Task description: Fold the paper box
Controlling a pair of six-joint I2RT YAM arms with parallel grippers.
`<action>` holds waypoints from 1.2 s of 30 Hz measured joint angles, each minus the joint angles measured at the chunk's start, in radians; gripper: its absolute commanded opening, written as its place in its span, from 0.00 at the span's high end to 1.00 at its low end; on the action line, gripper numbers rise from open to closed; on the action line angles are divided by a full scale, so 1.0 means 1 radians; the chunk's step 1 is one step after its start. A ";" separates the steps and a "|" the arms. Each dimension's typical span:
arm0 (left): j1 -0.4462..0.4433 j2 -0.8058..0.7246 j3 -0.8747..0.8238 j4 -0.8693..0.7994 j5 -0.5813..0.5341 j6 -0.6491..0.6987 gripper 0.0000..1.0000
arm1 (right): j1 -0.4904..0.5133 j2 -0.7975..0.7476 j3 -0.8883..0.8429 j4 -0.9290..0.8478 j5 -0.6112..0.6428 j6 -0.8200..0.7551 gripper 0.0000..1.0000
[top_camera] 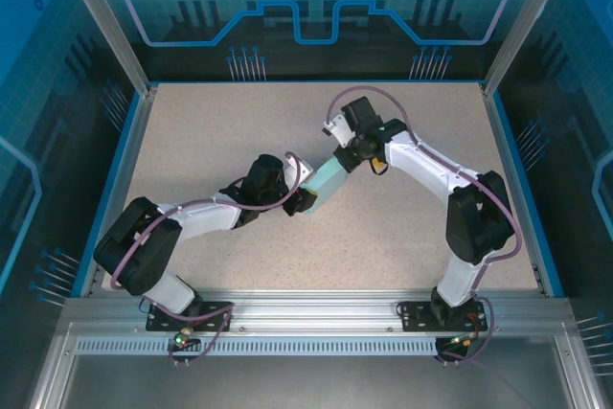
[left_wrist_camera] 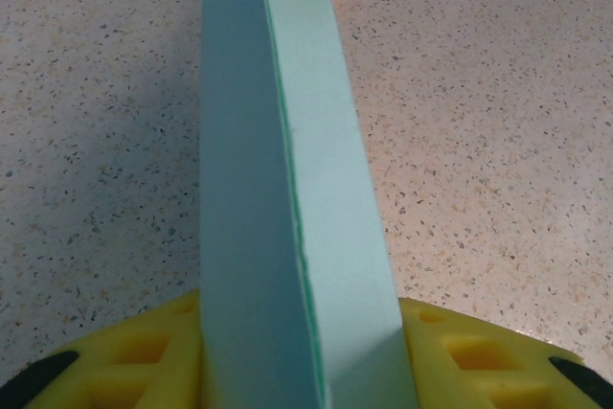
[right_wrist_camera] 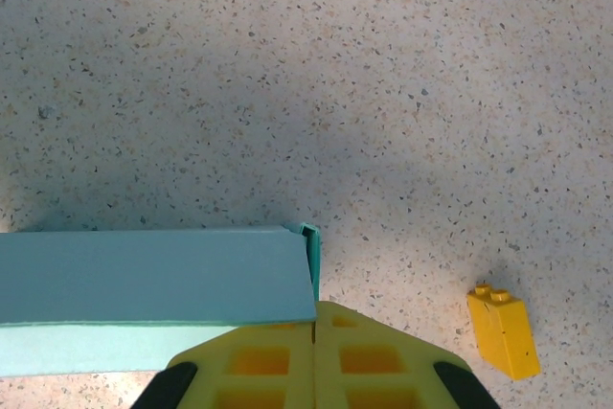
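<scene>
1. The paper box was a slim, closed slab of pale blue-green card. It ran straight out ahead of the left gripper and ended at the tips of the right gripper, so it bridged the gap between the two.
2. In the left wrist view, one narrow face of the box was turned towards the camera and one broad side lay in shade. Its far end reached well beyond the fingers.
3. The left gripper stood partly open and clamped the near end of the box across its thin dimension. One yellow finger pressed each broad side.
4. The right gripper's yellow fingers were closed flat against each other. The thin end flap of the box ran down into the seam between their tips and looked pinched there, while the body of the box extended to the left of those fingers.
5. Whether the box touched the table beneath the grippers could not be told. Its shadow fell on the speckled beige surface just beyond it.
6. A small yellow brick lay on the table to the right of the right gripper's fingers, apart from the box. From the left gripper it showed just past the far end of the box.
</scene>
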 measured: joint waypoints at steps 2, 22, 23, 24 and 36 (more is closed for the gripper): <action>0.000 0.000 0.000 0.000 0.000 0.003 0.65 | 0.000 -0.008 -0.015 0.016 0.001 0.008 0.94; -0.002 0.006 0.021 -0.008 -0.026 -0.009 0.28 | 0.000 -0.022 -0.028 0.022 0.064 0.115 0.95; -0.002 0.006 0.021 -0.008 -0.026 -0.013 0.26 | 0.000 -0.024 -0.031 0.022 0.071 0.122 0.96; -0.002 0.006 0.021 -0.008 -0.027 -0.015 0.24 | 0.000 -0.027 -0.032 0.021 0.076 0.129 0.96; -0.002 -0.135 0.037 -0.127 -0.122 -0.093 0.19 | 0.000 -0.032 -0.037 0.006 0.140 0.208 0.95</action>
